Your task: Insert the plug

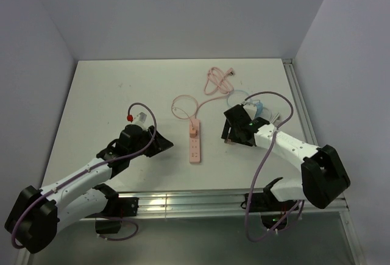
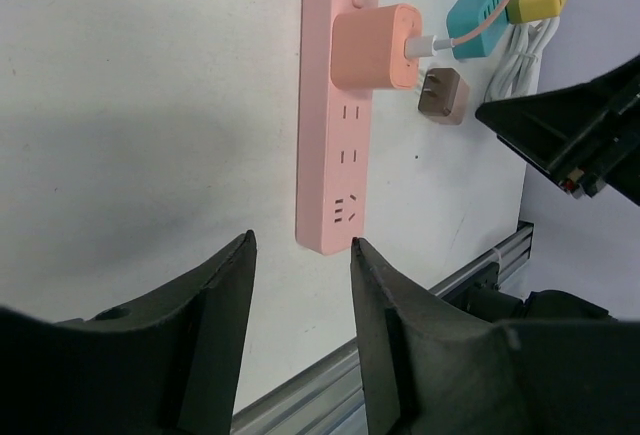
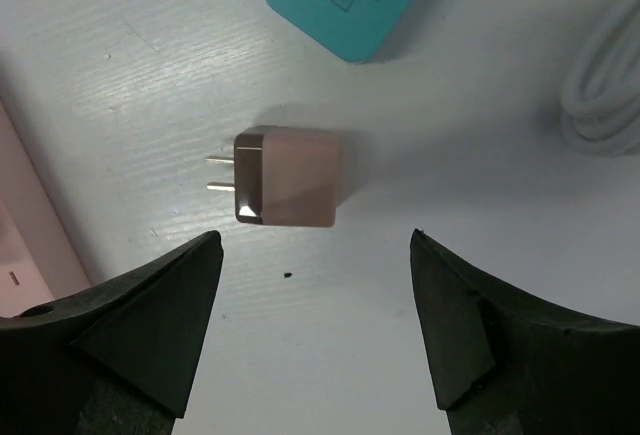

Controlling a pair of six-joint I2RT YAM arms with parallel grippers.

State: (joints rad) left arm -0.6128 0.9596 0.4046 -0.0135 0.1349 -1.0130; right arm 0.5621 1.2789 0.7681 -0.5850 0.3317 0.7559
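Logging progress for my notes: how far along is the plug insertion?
Done: only the approach. The right gripper hangs open over the brown plug, which lies on the table beside the power strip. In hand: nothing; the left gripper is open, near the strip's end. An orange charger sits in the strip, free sockets beside it. Left: grasp the plug, line it up, push it in.

We see a white worktop [image 1: 122,106] boxed in on three sides by plain pale walls: a back wall [image 1: 183,9], a left wall [image 1: 30,64] and a right wall [image 1: 353,52] (all with a faint lilac cast). An aluminium rail [image 1: 183,203] runs along its near edge, glinting under soft, even light, and a second rail [image 1: 295,85] follows the right edge.
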